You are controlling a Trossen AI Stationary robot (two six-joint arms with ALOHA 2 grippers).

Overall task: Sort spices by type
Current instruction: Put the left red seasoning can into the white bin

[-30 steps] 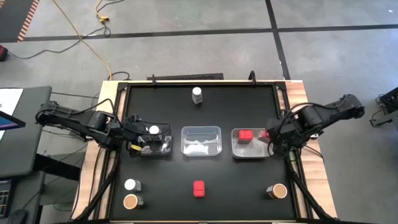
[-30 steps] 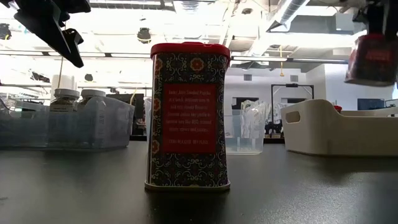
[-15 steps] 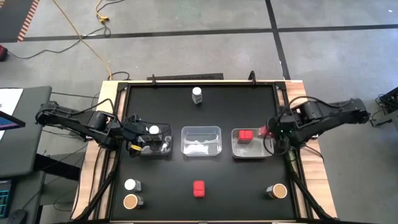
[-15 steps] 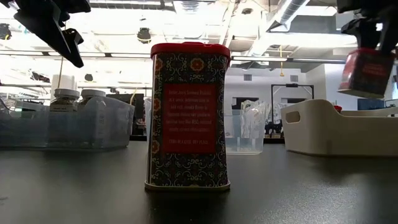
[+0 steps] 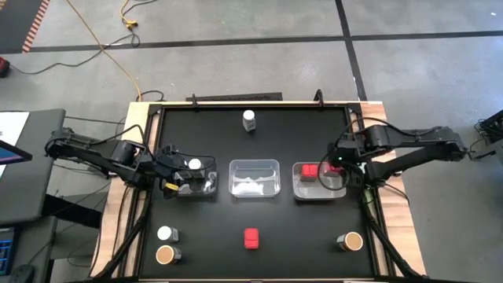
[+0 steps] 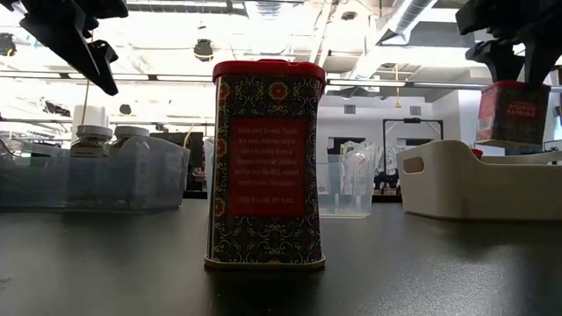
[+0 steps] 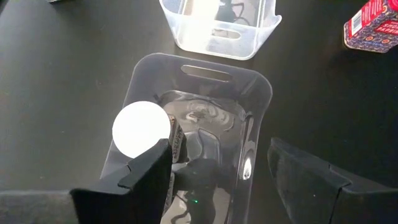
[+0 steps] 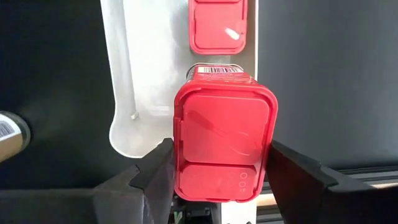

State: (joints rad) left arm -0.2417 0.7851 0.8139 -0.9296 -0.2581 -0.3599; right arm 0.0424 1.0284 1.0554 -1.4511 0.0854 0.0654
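Small print on the nearest red packet [image 6: 268, 162], blurred; left tool [image 6: 75, 35] cut off above.

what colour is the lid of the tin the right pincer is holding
Red; the lid of the tin shows best in the right wrist view, between the right pincer's fingers.

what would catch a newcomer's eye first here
The right tool holds a red rectangular spice tin above the whitish plastic tray on the right, where another red tin lies. Closest to the low camera, a third, patterned red tin stands upright on the black table.

Glossy red tin [image 8: 224, 144], whitish plastic tray [image 7: 252, 84]
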